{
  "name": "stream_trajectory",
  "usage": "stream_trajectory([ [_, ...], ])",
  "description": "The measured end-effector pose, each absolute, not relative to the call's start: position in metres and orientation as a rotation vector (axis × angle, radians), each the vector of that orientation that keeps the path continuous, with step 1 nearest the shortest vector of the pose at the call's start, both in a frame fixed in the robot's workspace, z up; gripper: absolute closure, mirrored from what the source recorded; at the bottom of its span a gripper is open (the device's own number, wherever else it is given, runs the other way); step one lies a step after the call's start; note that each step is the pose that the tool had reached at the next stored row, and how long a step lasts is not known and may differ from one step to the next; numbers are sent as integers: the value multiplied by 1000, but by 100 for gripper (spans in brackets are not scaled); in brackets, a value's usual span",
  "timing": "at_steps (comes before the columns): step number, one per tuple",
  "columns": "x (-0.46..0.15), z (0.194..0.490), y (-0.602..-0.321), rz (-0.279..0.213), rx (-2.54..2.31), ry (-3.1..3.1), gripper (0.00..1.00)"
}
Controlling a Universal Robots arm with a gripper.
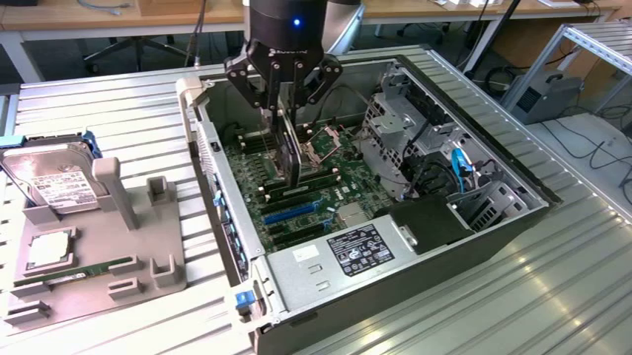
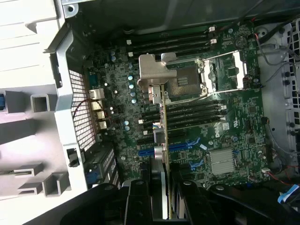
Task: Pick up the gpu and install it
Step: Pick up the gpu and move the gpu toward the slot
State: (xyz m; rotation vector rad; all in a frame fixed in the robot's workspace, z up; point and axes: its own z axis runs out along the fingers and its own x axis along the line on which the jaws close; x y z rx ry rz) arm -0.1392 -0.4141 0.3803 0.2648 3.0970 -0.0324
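Observation:
My gripper (image 1: 283,103) hangs over the open computer case (image 1: 493,222) and is shut on the gpu (image 1: 292,151). The thin black card hangs on edge, its lower end well above the motherboard (image 1: 326,185). In the wrist view the gpu (image 2: 163,122) appears edge-on between my gripper's (image 2: 164,206) black fingers (image 2: 138,202). Its silvery end bracket (image 2: 153,70) points toward the top of that view. Under the card run the blue expansion slots (image 2: 180,147); the card's edge touches no slot.
A grey holder (image 1: 109,244) at the exterior view's left carries a hard drive (image 1: 55,185), a chip (image 1: 49,251) and a green memory stick (image 1: 79,272). Inside the case are the drive cage (image 1: 405,129), power supply (image 1: 345,255), CPU socket (image 2: 220,77) and heatsink (image 2: 222,161).

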Motion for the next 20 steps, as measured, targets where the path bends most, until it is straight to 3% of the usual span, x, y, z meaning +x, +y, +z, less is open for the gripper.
stream_trajectory([
  [20, -121, 372, -414, -32, 265, 3097, 72],
])
